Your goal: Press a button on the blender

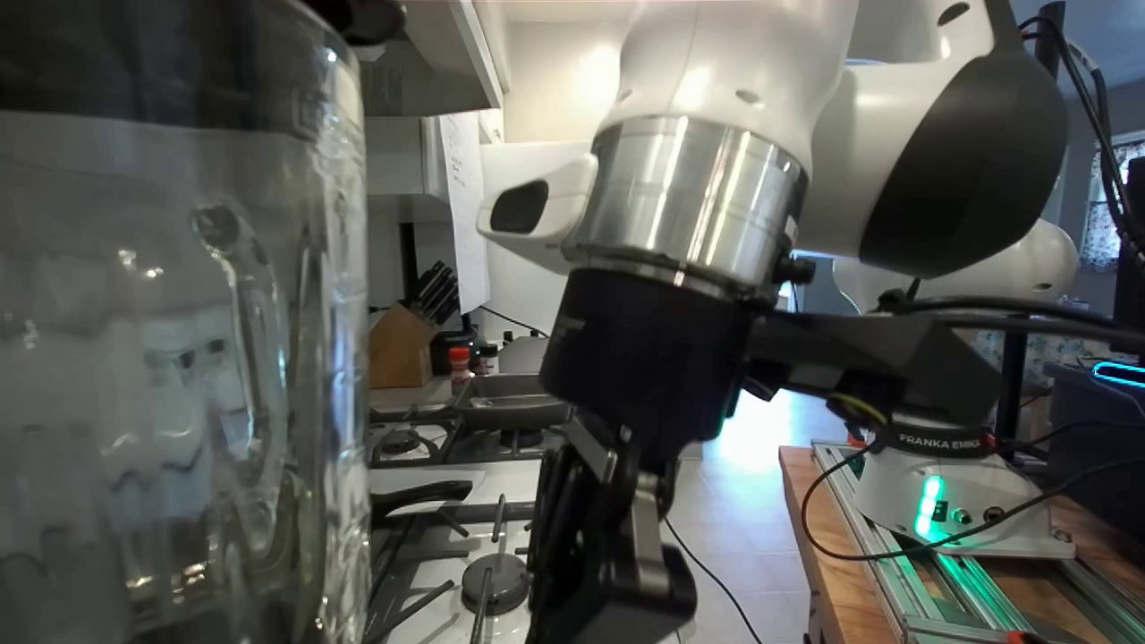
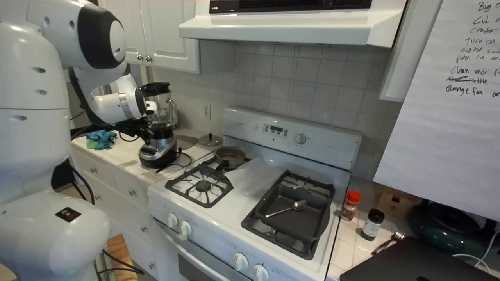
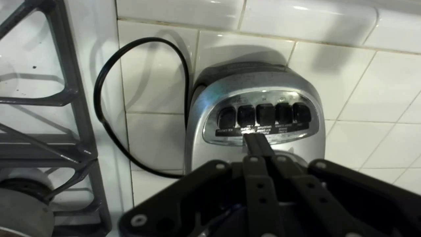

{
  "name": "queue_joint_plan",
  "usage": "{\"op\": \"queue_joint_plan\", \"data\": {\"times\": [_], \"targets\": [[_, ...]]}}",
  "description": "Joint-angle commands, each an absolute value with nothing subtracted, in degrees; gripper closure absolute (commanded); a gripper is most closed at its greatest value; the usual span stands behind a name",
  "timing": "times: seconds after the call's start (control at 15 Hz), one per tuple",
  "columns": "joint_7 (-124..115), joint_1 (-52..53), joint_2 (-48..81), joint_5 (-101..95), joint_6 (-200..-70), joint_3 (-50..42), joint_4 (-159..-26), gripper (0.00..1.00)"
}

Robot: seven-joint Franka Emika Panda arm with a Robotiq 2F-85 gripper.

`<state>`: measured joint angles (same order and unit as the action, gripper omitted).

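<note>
Through the wrist view I see my fingers (image 3: pixel 252 144) clenched together, tip beside tip, pointing at the face of the blender (image 3: pixel 256 98). Its five black buttons (image 3: pixel 265 114) sit in a row, and in this view the tips end right at the dark label strip (image 3: pixel 227 132) below that row, nearest the second and third buttons from the left. I cannot tell from here whether they touch the panel.

The blender stands upright on the white-tiled desk (image 2: pixel 121 160), just beside the stove (image 2: pixel 224 212); in an exterior view its clear jar (image 2: pixel 164 111) wears a black lid (image 2: pixel 156 88). In an exterior view the ribbed jar fills the left side, close to the lens, and my arm (image 1: pixel 689 197) slants down near it. The black cord (image 3: pixel 98 82) loops out over the tiles to the stove's edge.

On the stove I make out a small pot (image 2: pixel 231 155) at the back and a square dark pan (image 2: pixel 300 223) with a spoon (image 2: pixel 299 205) lying in it. A blue cloth (image 2: pixel 102 140) lies crumpled on the desk, and a round lid (image 2: pixel 207 141) rests near the stove's back corner. A red-capped jar (image 2: pixel 349 208) stands past the stove.
</note>
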<state>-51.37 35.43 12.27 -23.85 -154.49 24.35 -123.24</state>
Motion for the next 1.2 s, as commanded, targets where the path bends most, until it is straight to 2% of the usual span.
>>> {"op": "queue_joint_plan", "data": {"times": [0.0,0.07,0.2,0.73,0.87,1.13], "targets": [[-48.94,36.15,4.43,-20.52,-149.78,23.58,-126.94,0.74],[-48.65,35.83,3.08,-20.53,-148.98,23.83,-127.44,0.73],[-46.35,35.21,-0.19,-18.09,-145.61,24.89,-127.98,0.61],[-42.37,33.73,-12.43,-8.94,-130.73,27.23,-127.61,0.05],[-41.53,33.51,-15.13,-6.25,-126.73,27.30,-127.37,0.00],[-39.57,32.93,-19.92,-2.56,-121.99,27.19,-127.94,0.00]]}}
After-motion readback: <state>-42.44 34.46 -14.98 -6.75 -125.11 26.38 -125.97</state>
